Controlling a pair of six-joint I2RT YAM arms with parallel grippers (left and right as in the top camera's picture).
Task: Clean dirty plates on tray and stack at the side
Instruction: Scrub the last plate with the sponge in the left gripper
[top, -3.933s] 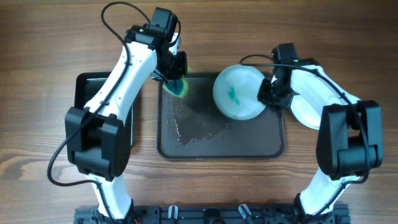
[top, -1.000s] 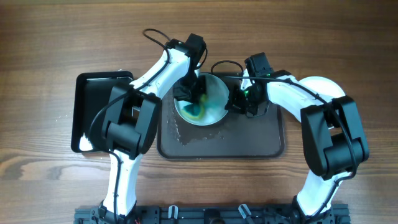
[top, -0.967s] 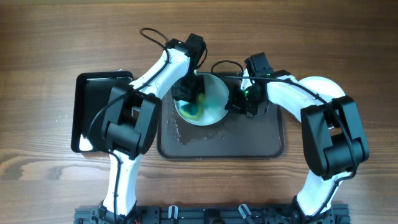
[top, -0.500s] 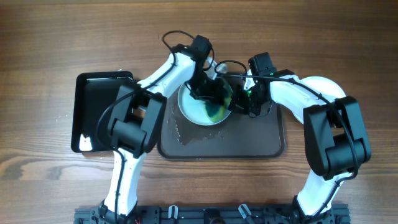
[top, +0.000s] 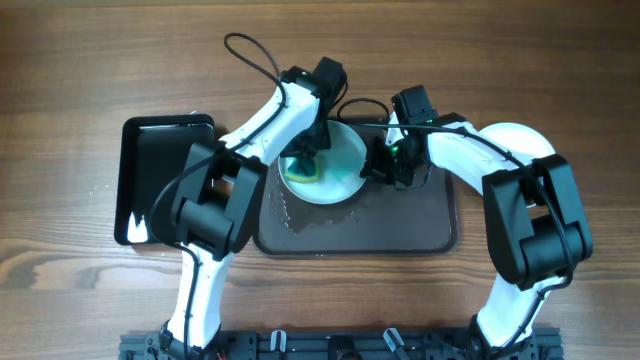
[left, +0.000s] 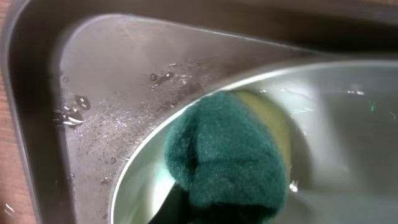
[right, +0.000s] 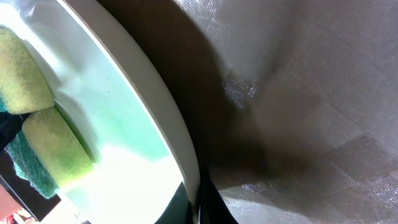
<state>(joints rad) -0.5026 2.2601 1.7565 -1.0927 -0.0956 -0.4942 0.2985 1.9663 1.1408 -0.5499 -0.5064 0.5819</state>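
- While my left tool (top: 308, 155) clamps the folded sponge (top: 302, 170), the sponge's yellow face presses into the plate (top: 345, 160).
- Seen from overhead, that plate lies over the far left part of the tray (top: 410, 225), with a pale teal film across it.
- My right tool (top: 382, 168) pinches the plate's right rim. The right wrist view shows that rim off the tray floor, with shadow beneath.
- Water beads (left: 71, 112) sit in the tray's corner.
- A second plate (top: 525, 140) rests on the worktop (top: 80, 60) right of the tray, partly under my right arm.
- The black tray (top: 165, 180) lies just left of the tray.
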